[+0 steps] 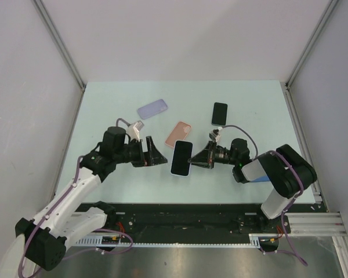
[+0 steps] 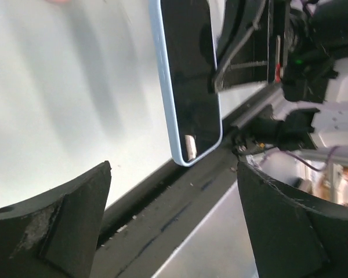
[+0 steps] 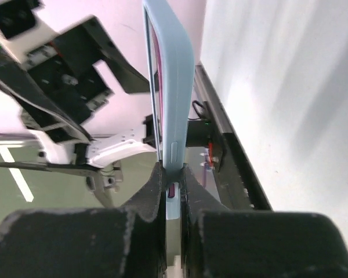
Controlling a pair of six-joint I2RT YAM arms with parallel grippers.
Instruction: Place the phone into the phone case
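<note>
A phone with a dark screen [image 1: 181, 156] sits inside a light-blue phone case [image 3: 177, 75] near the table's front middle. My right gripper [image 1: 202, 157] is shut on the right long edge of this case. In the right wrist view both fingers [image 3: 156, 191] clamp the case edge-on. My left gripper [image 1: 158, 156] stands open just left of the cased phone and apart from it. The left wrist view shows the cased phone [image 2: 188, 75] beyond the spread fingers [image 2: 64, 220], with nothing between them.
A purple case [image 1: 152, 108] lies at the back left, a salmon case [image 1: 178, 133] just behind the held phone, and a second black phone [image 1: 220, 113] at the back right. A black rail [image 1: 209, 217] runs along the table's near edge.
</note>
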